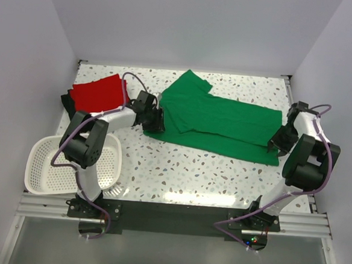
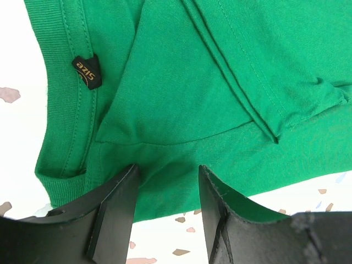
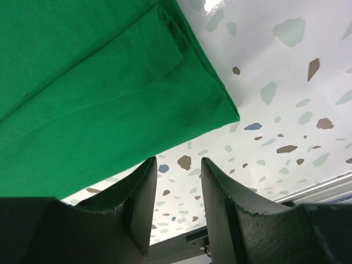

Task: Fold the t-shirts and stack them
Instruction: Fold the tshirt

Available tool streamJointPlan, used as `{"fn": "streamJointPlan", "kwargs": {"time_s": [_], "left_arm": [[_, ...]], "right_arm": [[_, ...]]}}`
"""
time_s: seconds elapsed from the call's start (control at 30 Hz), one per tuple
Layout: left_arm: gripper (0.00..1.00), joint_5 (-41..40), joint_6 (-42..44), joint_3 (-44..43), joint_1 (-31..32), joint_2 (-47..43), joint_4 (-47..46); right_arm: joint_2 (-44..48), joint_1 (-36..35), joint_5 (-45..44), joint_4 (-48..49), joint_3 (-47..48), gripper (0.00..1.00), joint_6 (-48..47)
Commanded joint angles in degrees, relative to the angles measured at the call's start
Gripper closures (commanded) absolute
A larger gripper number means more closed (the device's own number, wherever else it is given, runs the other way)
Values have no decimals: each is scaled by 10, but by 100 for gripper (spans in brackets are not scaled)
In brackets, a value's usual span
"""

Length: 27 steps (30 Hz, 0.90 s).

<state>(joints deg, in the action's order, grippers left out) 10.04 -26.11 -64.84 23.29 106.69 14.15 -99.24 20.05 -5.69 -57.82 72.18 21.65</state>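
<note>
Speckled tabletop carrying shirts and a basket
Green shirt lies spread at the far middle; red shirt far left, over a black shirt; white basket near-left.

— What lies where?
— Spread t-shirt lies across the middle and right; folded t-shirt far left, on another shirt.
— And the basket?
— Near left, before the folded one.

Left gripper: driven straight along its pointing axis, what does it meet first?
The green t-shirt: the left gripper is open with folded cloth straight ahead between its jaws. Gap to it unclear.
</note>
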Motion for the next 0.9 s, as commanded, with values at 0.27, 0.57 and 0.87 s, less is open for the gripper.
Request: {"fn": "streamJointPlan", "kwargs": {"time_s": [0.27,0.57,0.87], "left_arm": [[48,-29,-6,38,2,-7,24],[47,-43,-6,38,2,-21,36],[46,-69,25,23,7,-46,69]], "right_arm": [[-52,2,44,54,24,64,23],[-101,2,38,62,55,66,26],[-129,2,41,66,90,68,31]]}}
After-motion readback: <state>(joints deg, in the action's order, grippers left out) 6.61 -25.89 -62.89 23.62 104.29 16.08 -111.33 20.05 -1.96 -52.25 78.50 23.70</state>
